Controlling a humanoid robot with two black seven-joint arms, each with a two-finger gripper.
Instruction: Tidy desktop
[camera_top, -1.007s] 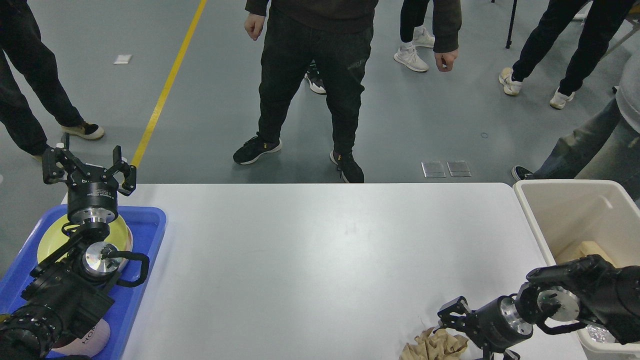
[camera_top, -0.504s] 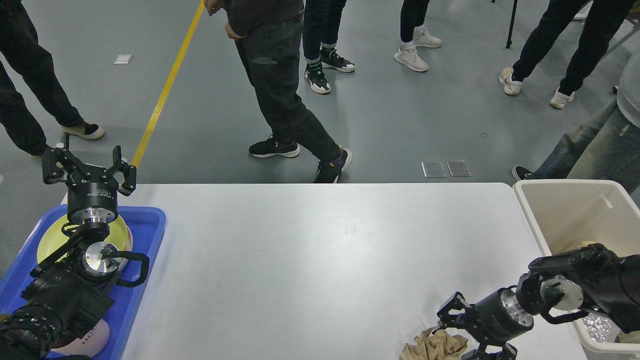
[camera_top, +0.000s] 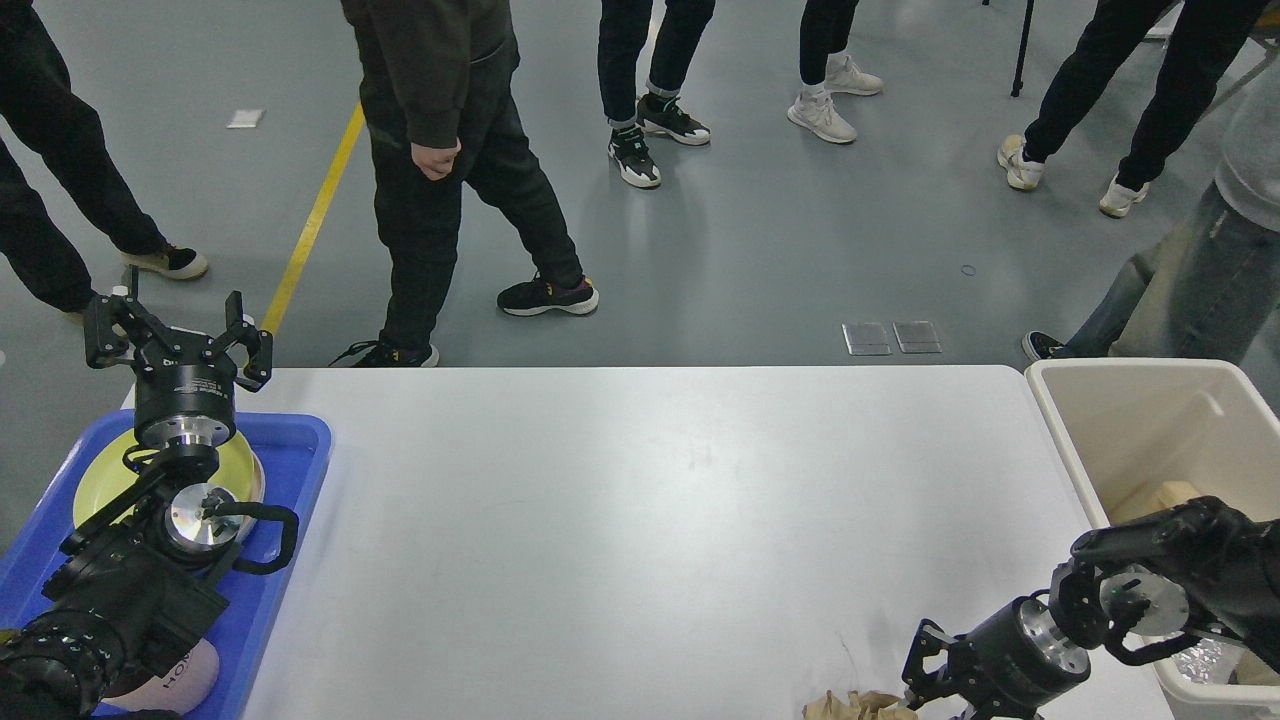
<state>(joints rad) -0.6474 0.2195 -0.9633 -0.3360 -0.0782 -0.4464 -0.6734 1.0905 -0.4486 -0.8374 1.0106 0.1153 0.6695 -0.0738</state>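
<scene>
Since a moment ago, the right gripper (camera_top: 918, 672) has been pulled back toward the near edge of the desktop (camera_top: 640, 520), beside the crumpled brown paper (camera_top: 855, 707). Whether the paper is gripped cannot be told. The left gripper (camera_top: 178, 332) is held wide open and empty above the blue tray (camera_top: 290, 470).
</scene>
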